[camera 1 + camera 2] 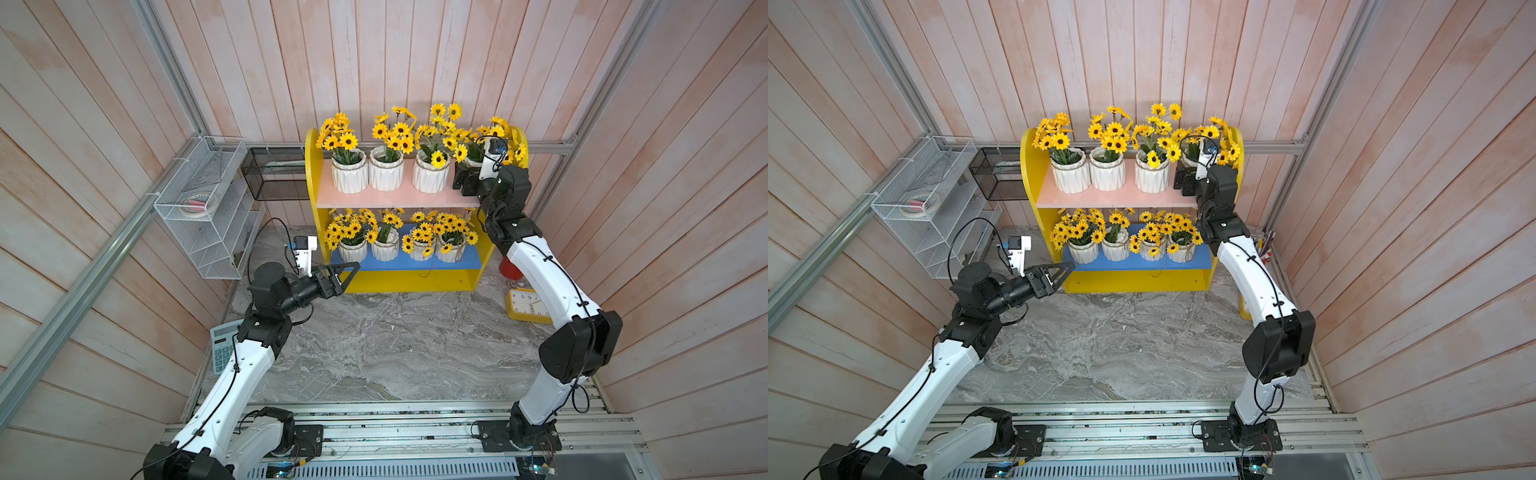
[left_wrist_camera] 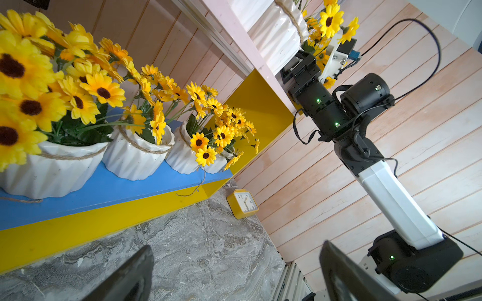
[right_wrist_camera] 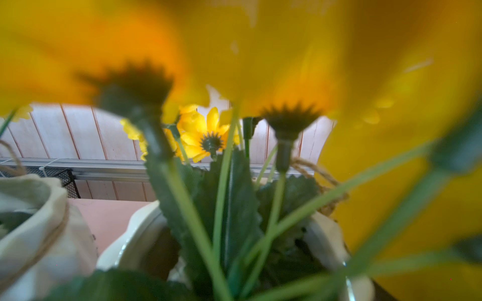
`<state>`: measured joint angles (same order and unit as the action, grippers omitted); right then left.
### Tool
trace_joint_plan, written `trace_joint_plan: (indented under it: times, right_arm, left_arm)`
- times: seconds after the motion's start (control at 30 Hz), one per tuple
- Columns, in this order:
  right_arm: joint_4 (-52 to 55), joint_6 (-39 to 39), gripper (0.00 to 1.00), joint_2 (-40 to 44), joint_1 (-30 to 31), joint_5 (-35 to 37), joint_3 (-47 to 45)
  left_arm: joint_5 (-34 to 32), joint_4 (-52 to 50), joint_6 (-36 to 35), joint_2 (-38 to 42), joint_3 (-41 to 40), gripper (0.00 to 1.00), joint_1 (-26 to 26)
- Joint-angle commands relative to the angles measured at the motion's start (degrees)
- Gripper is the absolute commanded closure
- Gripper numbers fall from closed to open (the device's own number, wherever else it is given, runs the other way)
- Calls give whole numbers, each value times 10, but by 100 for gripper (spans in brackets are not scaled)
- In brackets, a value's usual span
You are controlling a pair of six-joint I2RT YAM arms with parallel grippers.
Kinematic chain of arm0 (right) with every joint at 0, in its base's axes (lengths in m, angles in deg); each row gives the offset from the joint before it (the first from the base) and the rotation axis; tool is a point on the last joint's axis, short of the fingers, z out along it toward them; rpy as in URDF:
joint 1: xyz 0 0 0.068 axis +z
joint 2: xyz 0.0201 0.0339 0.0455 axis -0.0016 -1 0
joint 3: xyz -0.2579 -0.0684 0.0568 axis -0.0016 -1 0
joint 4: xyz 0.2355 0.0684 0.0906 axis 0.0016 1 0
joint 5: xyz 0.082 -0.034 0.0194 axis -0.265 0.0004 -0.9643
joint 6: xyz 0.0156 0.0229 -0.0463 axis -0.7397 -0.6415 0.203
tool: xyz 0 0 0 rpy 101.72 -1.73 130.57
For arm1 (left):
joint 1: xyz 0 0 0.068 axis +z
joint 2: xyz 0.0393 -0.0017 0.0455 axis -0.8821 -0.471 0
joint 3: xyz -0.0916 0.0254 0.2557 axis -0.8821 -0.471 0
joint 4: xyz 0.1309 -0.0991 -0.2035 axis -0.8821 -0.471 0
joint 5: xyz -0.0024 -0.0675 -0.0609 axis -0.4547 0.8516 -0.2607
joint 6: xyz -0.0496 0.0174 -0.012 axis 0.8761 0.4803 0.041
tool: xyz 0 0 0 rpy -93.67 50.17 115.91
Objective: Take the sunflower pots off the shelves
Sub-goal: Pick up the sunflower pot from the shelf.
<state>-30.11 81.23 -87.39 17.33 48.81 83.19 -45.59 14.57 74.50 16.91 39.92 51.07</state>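
Both top views overlook the shelves [image 1: 399, 198] — wrist cameras sit close

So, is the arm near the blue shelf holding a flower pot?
No, the left gripper stands open and empty near the blue board.

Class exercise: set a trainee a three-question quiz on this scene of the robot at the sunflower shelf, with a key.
1. How many sunflower pots stand on the blue lower board?
2. True or false: the left gripper has its fingers shut on a pot.
3. The right gripper reaches in at which level? A. pink upper board B. blue lower board C. tabletop

Key: 1. four; 2. false, they are open and empty; 3. A.
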Motion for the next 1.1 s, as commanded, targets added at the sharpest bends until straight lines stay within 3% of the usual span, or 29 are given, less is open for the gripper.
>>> trace_joint_plan:
  times: [0.0,1.07]
  right_arm:
    - [-50,17,100,43,5,-7,-27]
    - [-88,13,100,168,20,-4,-144]
  left_arm:
    - [6,1,-9,-3,23,0,-1]
    - [4,10,2,-32,56,0,-2]
